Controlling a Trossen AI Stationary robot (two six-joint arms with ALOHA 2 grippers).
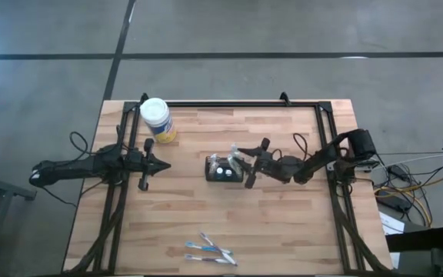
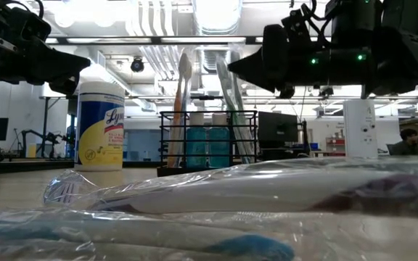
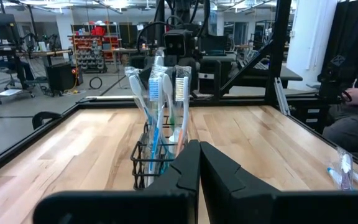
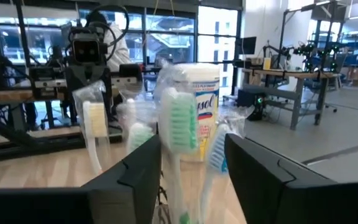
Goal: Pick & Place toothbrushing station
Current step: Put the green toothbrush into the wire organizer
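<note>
On the wooden table point(image 1: 283, 215) we see the yellow white-lidded tub point(image 1: 157, 119) at the far left. Mid-table stands the toothbrushing station point(image 1: 223, 168), holding upright wrapped toothbrushes point(image 3: 160, 93). The right tool point(image 1: 246, 165) is partly open beside it; the left tool point(image 1: 162, 165), clenched, waits to its left. Loose toothbrushes point(image 1: 210, 250) lie near.

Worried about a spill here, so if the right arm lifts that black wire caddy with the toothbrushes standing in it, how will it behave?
The caddy is open wire mesh, so it is probably stiff and light. Its tall toothbrushes stand well above the rim, so it may be top-heavy and tip if nudged or tilted. The right gripper has open fingers around the wrapped brushes, which may slip.
</note>
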